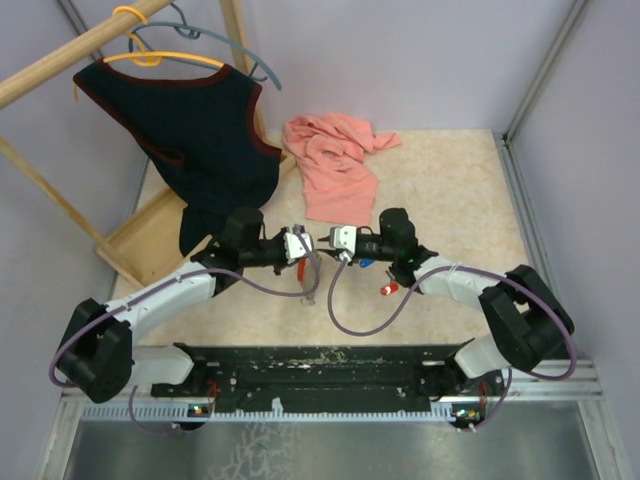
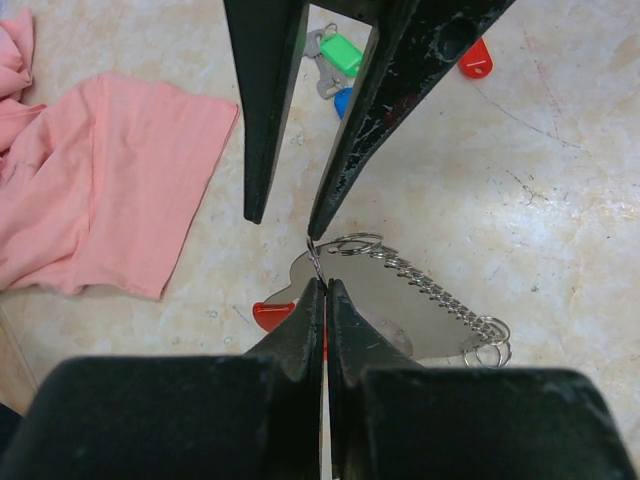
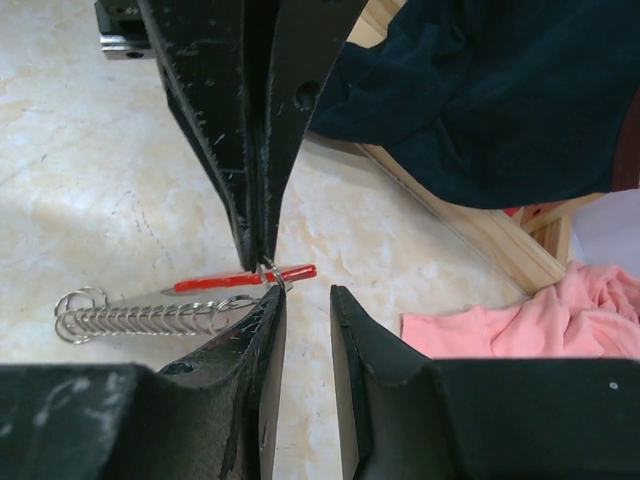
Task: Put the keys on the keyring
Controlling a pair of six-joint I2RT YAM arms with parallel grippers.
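The left gripper (image 2: 324, 286) clamps shut on the keyring (image 2: 270, 315) by a thin wire edge; the right gripper (image 3: 305, 296) hangs part-open, empty. Any nudge could twist it loose.

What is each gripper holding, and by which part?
The left gripper pinches the keyring by a thin wire loop; the right gripper, open, holds nothing.

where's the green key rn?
Left wrist view, top centre: the small green-plastic-headed metal key lies on the table, seen in the gap between the right arm's fingers, just above the blue-headed key, red-headed key to its right.
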